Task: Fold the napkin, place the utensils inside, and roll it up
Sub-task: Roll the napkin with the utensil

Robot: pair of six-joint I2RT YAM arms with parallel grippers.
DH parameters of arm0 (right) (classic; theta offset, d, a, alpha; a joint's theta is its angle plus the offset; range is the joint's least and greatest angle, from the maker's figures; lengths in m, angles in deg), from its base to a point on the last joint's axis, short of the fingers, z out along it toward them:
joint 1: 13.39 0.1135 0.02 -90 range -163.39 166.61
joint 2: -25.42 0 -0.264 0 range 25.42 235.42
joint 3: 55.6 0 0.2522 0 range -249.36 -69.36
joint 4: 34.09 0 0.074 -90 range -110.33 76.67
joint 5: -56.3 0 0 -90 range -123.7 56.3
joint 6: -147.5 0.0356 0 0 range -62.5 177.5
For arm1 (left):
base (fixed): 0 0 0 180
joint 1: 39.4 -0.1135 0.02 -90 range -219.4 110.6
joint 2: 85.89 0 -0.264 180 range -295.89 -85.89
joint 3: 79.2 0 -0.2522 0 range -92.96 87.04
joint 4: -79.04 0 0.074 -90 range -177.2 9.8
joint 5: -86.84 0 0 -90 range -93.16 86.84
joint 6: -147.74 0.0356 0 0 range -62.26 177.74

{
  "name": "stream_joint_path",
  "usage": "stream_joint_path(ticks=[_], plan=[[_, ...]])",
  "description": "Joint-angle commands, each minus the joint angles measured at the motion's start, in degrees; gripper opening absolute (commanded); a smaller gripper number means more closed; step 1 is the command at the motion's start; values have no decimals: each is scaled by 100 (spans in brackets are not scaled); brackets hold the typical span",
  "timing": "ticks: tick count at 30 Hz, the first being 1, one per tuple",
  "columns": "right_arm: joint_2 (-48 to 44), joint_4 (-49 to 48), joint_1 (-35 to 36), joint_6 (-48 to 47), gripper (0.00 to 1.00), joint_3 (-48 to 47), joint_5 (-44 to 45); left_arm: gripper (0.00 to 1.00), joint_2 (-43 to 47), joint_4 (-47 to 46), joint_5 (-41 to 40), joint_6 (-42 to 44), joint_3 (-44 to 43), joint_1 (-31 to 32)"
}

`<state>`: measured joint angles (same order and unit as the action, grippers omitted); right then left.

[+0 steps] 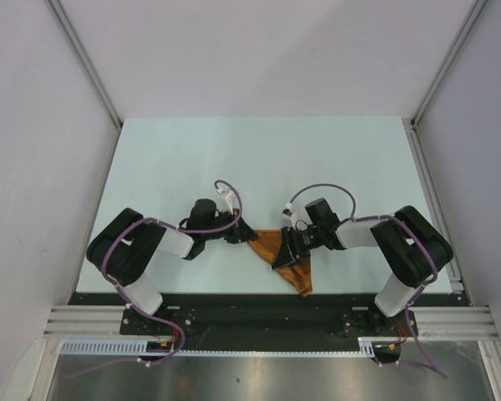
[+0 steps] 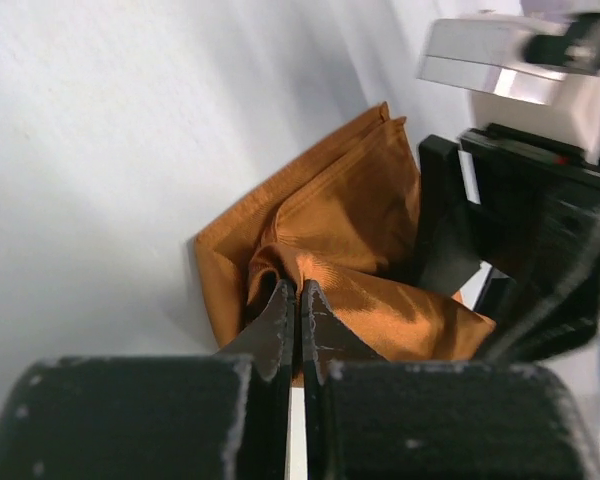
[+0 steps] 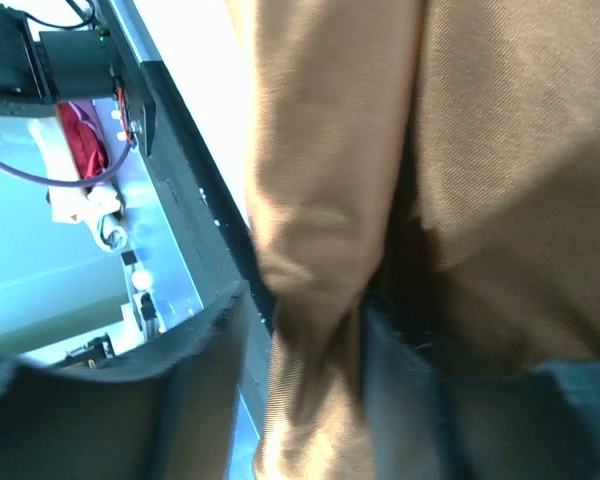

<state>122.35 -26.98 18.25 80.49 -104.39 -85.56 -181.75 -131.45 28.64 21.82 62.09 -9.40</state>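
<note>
The rust-orange napkin (image 1: 273, 245) lies bunched near the table's front edge between my two grippers, with a tail trailing toward the edge. My left gripper (image 1: 243, 237) is at its left corner. In the left wrist view the left gripper (image 2: 293, 292) is shut, with a raised fold of the napkin (image 2: 360, 220) pinched at its tips. My right gripper (image 1: 286, 252) sits over the cloth's middle. In the right wrist view the right gripper (image 3: 302, 300) stands open with a hanging fold of the napkin (image 3: 480, 150) between the fingers, clear of the left finger. The utensils are out of view.
The black front rail (image 1: 259, 302) runs just below the napkin's tail, and the right wrist view shows the same rail (image 3: 170, 150). Pale table surface (image 1: 259, 159) stretches behind the arms. Enclosure walls stand at both sides.
</note>
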Motion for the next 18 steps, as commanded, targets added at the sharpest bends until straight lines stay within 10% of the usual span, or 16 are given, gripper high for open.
stream_joint_path(ticks=[1,7,18], plan=[[-498,882,0,-180,60,-109,1045,0,-135,1118,-41,568,-571,50],[-1823,2246,289,-434,71,-584,2572,0,-320,1621,46,788,-845,50],[-2592,2714,2889,-584,75,-900,6344,0,-434,1920,99,841,-1056,103]])
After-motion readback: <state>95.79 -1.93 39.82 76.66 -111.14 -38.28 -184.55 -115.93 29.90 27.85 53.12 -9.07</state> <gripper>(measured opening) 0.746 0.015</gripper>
